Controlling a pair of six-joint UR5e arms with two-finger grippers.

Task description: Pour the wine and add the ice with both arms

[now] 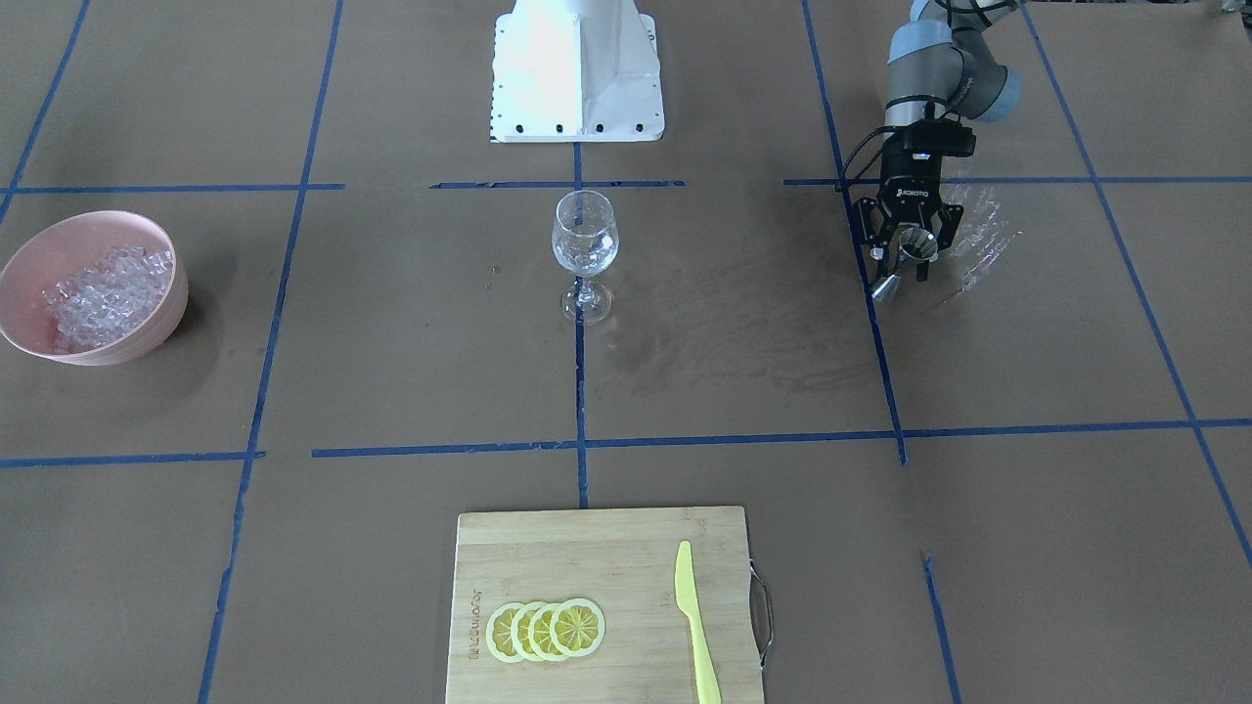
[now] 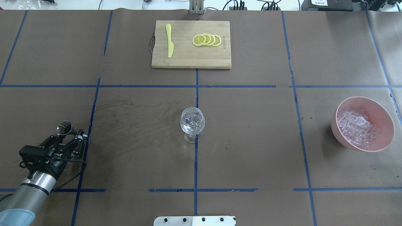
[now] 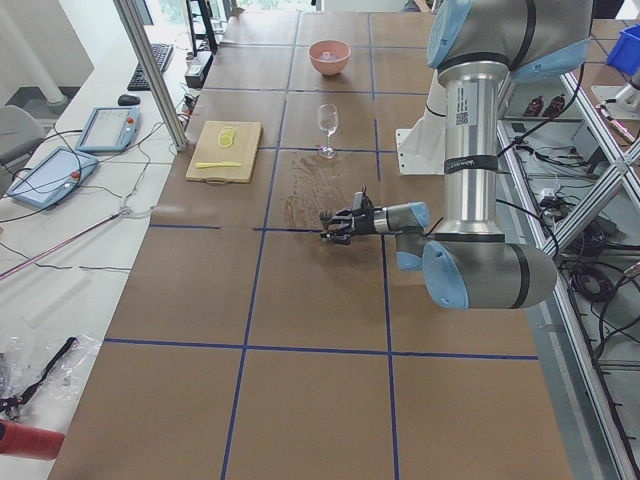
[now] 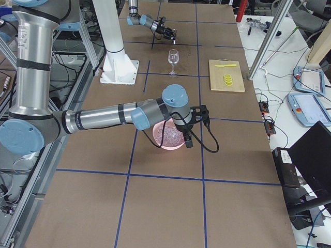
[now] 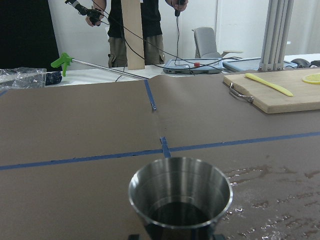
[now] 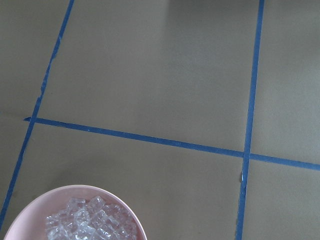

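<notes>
The left fingers [image 1: 924, 259] are part open around a small steel measuring cup [image 1: 912, 246], standing on the tabletop [image 1: 391, 342] at the robot's left side. The left wrist view looks down into this cup [image 5: 180, 192], upright, with dark liquid at its bottom. The wine glass [image 1: 585, 235] stands upright at the middle of the tabletop on a blue tape line, well apart from the cup, with a stained patch of paper between them. The ice [image 1: 103, 293] lies heaped in a pink bowl [image 1: 147, 337] on the robot's right side, far from the left fingers and well apart from the glass. The right arm [image 4: 103, 116] shows only in the exterior right view, where the right fingers [image 4: 187, 140] hang over the near rim of the bowl; they are open and well above the ice. The right wrist view shows only part of the bowl's rim [image 6: 135, 222] and some cubes at its lower edge. On the far side, a cutting board [image 1: 587, 557] carries four overlapping lemon slices [image 1: 546, 629] and a yellow knife [image 1: 693, 616].
</notes>
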